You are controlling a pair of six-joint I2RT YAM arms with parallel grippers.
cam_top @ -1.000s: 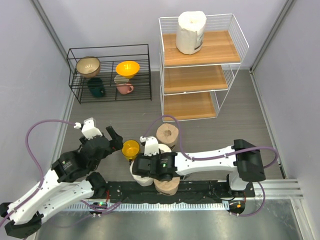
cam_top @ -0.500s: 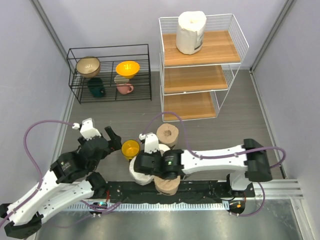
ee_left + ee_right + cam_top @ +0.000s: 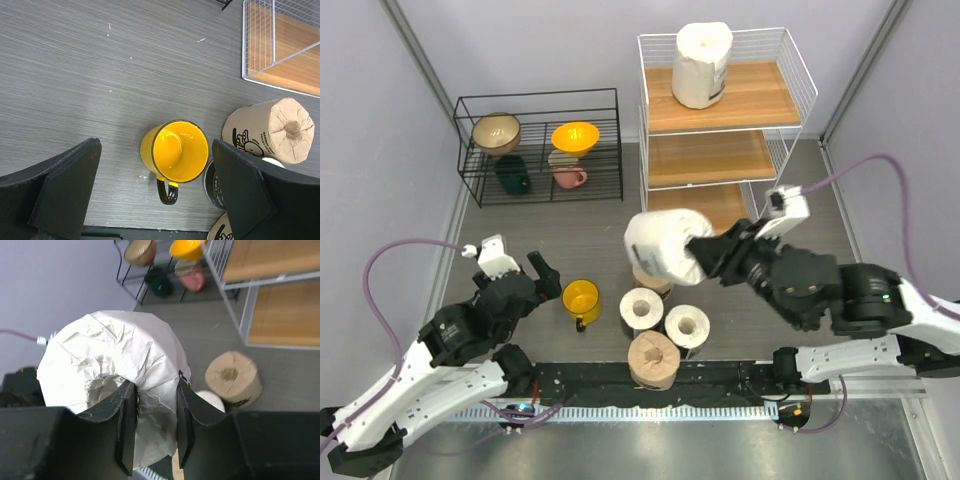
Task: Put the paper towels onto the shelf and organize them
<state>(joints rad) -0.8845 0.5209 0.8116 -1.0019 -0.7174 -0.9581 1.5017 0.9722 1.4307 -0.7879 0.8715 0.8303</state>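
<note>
My right gripper (image 3: pixel 705 258) is shut on a white wrapped paper towel roll (image 3: pixel 663 244) and holds it in the air in front of the shelf (image 3: pixel 760 100). In the right wrist view the fingers pinch the roll's (image 3: pixel 115 365) wall, one inside the core; the gripper (image 3: pixel 155 390) points almost sideways. One white roll (image 3: pixel 701 63) stands on the top tier. Four rolls stand on the floor. A beige roll (image 3: pixel 653 279) is partly hidden under the held one. My left gripper (image 3: pixel 525 280) is open and empty above the floor (image 3: pixel 155 195).
A yellow cup (image 3: pixel 581 298) stands left of the floor rolls, between my left fingers in the left wrist view (image 3: pixel 175 150), beside a beige roll (image 3: pixel 272 130). A low black wire rack (image 3: pixel 540 100) with bowls stands at the back left. Walls close both sides.
My right arm lifted the white roll out of the floor cluster and swung it up and right toward the shelf. The left arm has barely moved.
</note>
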